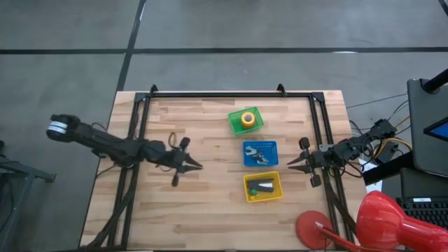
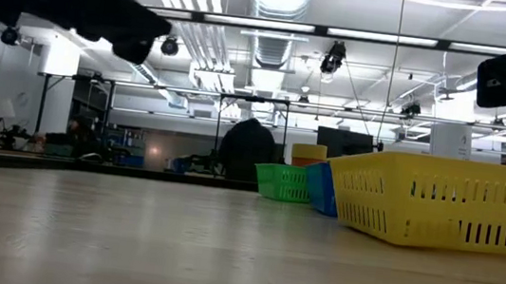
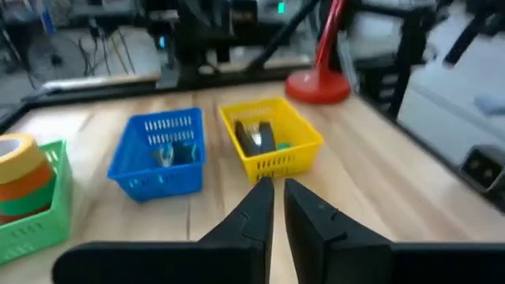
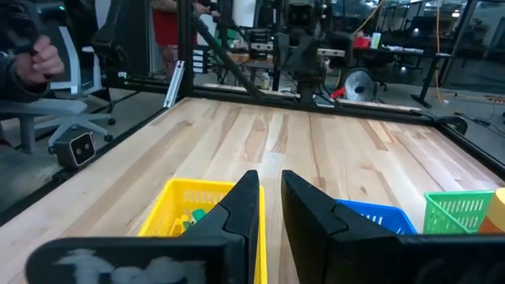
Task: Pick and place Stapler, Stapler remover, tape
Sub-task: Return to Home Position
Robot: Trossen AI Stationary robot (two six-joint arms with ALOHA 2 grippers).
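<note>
The dark stapler [image 1: 264, 186] lies in the yellow basket [image 1: 262, 187], also seen in the left wrist view as the stapler [image 3: 254, 140]. The red-orange tape [image 1: 246, 119] with its yellow face sits in the green basket [image 1: 246, 120]; the left wrist view shows the tape [image 3: 20, 170] standing above that basket's rim. A small cyan staple remover [image 1: 259, 153] rests in the blue basket [image 1: 260, 153]. My left gripper [image 1: 198, 166] hovers left of the baskets, shut and empty. My right gripper [image 1: 290, 163] hovers right of them, slightly open and empty.
The three baskets stand in a row from far to near on the wooden table: green, blue, yellow. A black frame [image 1: 231, 94] runs along the table's far and side edges. A red desk lamp [image 1: 371, 220] stands at the near right corner. A person's hand [image 4: 39, 55] shows beyond the table.
</note>
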